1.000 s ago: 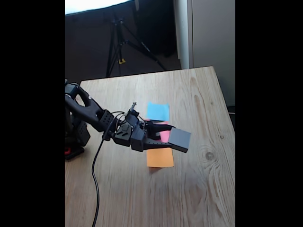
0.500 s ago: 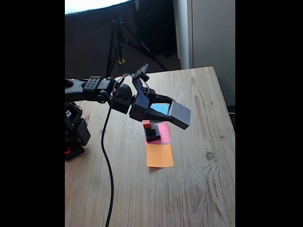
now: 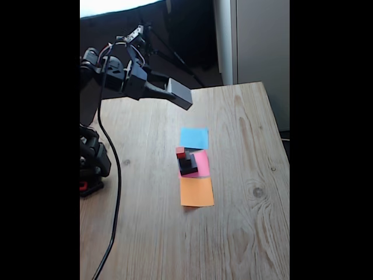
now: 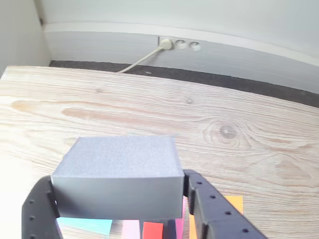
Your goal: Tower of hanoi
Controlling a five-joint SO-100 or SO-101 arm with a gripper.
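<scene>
Fixed view: pincer (image 3: 185, 97) has risen high above the desk (image 3: 245, 221), clamped on the large grey block (image 3: 179, 93) — lifted off the stack (image 3: 187, 164) left on the pink square (image 3: 202, 163); needs a new spot. Wrist view adds both jaws flanking the block (image 4: 118, 175), and the red cube (image 4: 153, 231) below.

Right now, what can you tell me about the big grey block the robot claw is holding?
The big grey block is a flat, square-edged slab, matte grey and smooth, probably plastic or foam. The gripper clamps it by two opposite sides, one black finger on each side in the wrist view. In the fixed view it hangs high in the air, tilted a little downward, above the far left part of the wooden table. It touches nothing but the fingers, well away from the small stack on the pink paper.
</scene>
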